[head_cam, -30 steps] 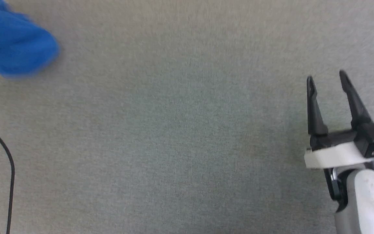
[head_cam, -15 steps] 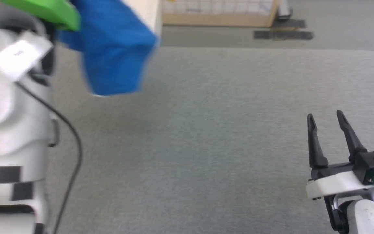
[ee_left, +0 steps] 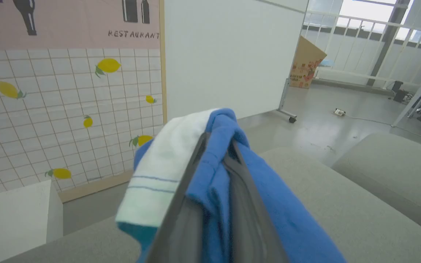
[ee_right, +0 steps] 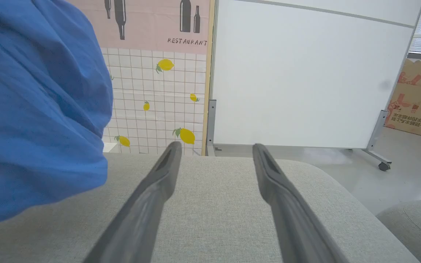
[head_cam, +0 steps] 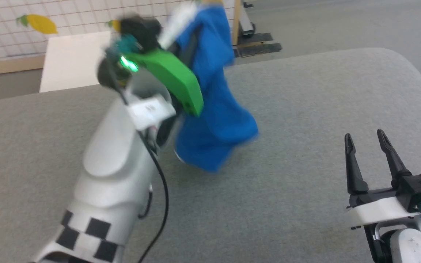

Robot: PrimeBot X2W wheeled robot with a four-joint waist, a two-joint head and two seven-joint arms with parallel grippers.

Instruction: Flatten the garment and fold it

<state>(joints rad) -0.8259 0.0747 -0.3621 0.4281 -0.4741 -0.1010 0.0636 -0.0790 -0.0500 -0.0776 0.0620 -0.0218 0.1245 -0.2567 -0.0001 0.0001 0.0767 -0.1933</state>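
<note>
Grey cushion [head_cam: 305, 204]
Its woven top runs under the right gripper [head_cam: 364, 134], ahead of it and to its left, ending in a rounded corner ahead-right; a second cushion [ee_right: 411, 226] sits beyond.

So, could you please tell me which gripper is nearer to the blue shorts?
The left. The left gripper is shut on the shorts, which hang from it over the grey cushion. The right gripper is open, off to their right, touching nothing.
</note>
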